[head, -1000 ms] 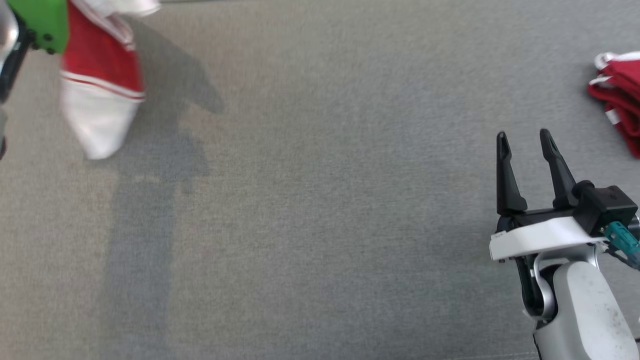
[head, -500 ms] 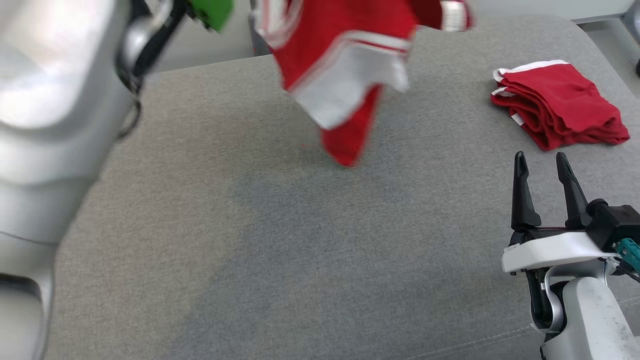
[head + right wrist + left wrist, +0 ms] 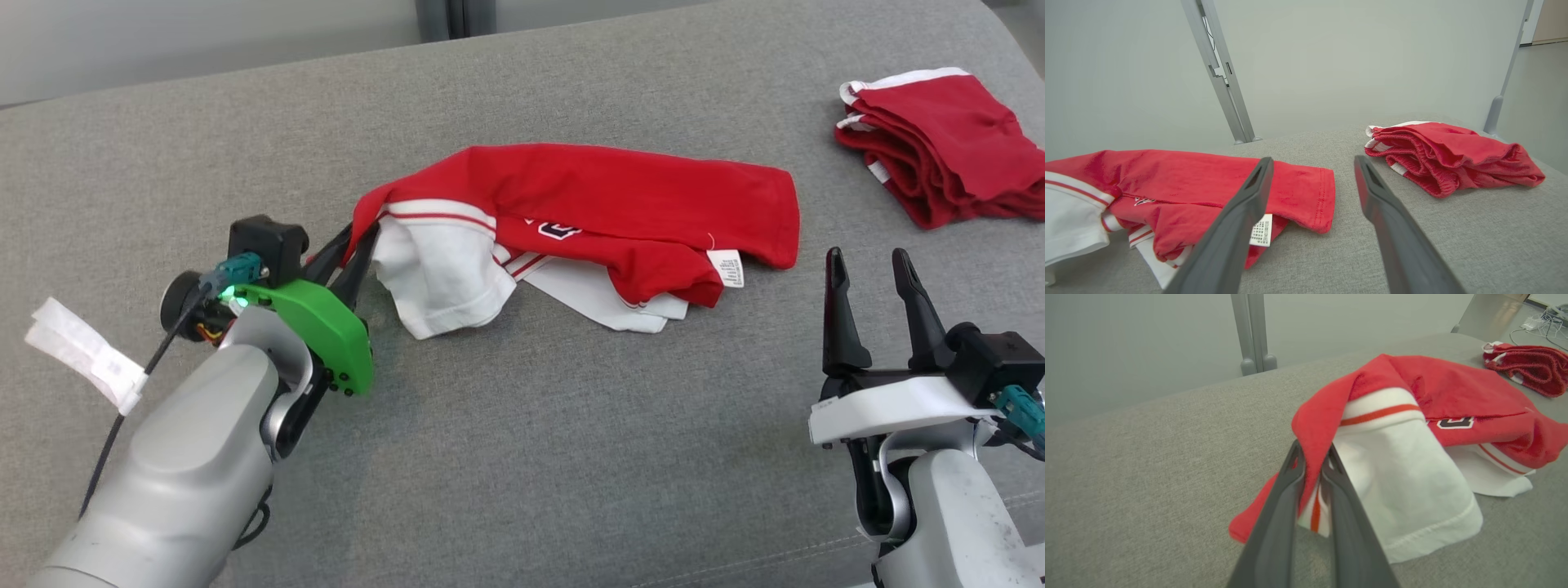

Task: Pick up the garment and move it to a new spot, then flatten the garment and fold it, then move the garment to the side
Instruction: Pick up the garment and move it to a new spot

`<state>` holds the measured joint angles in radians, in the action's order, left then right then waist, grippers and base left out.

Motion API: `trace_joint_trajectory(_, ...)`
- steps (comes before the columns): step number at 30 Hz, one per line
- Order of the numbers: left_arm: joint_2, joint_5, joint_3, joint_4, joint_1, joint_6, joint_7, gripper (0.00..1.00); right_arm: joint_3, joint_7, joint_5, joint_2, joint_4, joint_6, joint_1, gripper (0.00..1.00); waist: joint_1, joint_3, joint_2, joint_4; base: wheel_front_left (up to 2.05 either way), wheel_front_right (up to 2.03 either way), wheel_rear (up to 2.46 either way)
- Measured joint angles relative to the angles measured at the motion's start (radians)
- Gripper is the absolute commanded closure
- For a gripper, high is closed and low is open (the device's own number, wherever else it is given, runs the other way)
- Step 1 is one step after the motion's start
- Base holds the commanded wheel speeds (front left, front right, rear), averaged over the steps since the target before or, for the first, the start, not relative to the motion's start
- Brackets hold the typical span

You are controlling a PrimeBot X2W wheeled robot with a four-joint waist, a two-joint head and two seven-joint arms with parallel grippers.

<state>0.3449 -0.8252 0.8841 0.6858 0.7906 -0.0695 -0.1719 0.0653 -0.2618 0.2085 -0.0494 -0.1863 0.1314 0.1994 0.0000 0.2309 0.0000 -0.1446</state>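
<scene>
Left claw (image 3: 363, 237) (image 3: 1312, 451): fingers drawn together, clamped on a red fold at the left end of the red-and-white knit shirt (image 3: 620, 196) (image 3: 1453, 392) (image 3: 1188, 171). In my left wrist view the fold passes up between the two fingers and drapes over their tips.

The shirt lies crumpled in a long band running left to right across the middle of the grey woven fabric surface (image 3: 531, 457). Its left end is raised slightly at my grip; the rest rests on the surface. A white sleeve with a red stripe (image 3: 441, 278) (image 3: 1400, 469) hangs out just right of my left claw. A small white care label (image 3: 725, 268) (image 3: 1260, 230) shows at the near edge, toward the right end. Part of a dark, white-edged emblem shows on the red front.

Right claw (image 3: 865, 261) (image 3: 1313, 161): fingers apart, holding nothing. It sits near and just right of the shirt's right end, not touching it. Whether it touches the surface I cannot tell.

A folded stack of red cloth with white trim (image 3: 939, 139) (image 3: 1445, 151) (image 3: 1531, 365) lies at the far right, well apart from the shirt.

A grey metal post (image 3: 1224, 81) (image 3: 1253, 335) stands beyond the far edge.
</scene>
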Motion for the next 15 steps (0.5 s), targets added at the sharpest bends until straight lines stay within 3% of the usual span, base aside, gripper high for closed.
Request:
trace_joint_trajectory(6, -0.047, -0.021, -0.028, 0.107, -0.034, 0.024, -0.06, 0.99, -0.001, 0.0, -0.001, 0.0, 0.0, 0.0, 0.001, 0.0, 0.0, 0.019, 0.0, 0.013, 0.0, 0.0, 0.0)
trace_joint_trajectory(7, -0.053, -0.023, -0.034, 0.122, -0.035, 0.028, -0.067, 0.71, -0.001, 0.0, -0.002, 0.0, 0.0, 0.0, 0.001, 0.0, 0.0, 0.019, 0.0, 0.015, 0.0, 0.0, 0.0)
trace_joint_trajectory(8, -0.058, -0.023, -0.037, 0.134, -0.036, 0.033, -0.072, 0.25, -0.002, 0.0, -0.005, 0.0, -0.002, 0.0, 0.001, 0.0, 0.0, 0.019, 0.0, 0.017, 0.0, 0.0, 0.0)
trace_joint_trajectory(9, -0.064, -0.023, -0.041, 0.147, -0.037, 0.035, -0.076, 0.0, -0.003, 0.0, -0.008, 0.0, -0.004, 0.0, 0.001, 0.0, 0.0, 0.018, 0.0, 0.019, 0.0, 0.0, 0.0)
trace_joint_trajectory(15, -0.092, -0.002, -0.073, 0.178, -0.038, 0.039, -0.088, 0.0, -0.012, -0.001, -0.01, 0.0, -0.02, 0.0, 0.001, 0.0, 0.0, -0.003, 0.0, 0.027, 0.0, 0.0, 0.0)
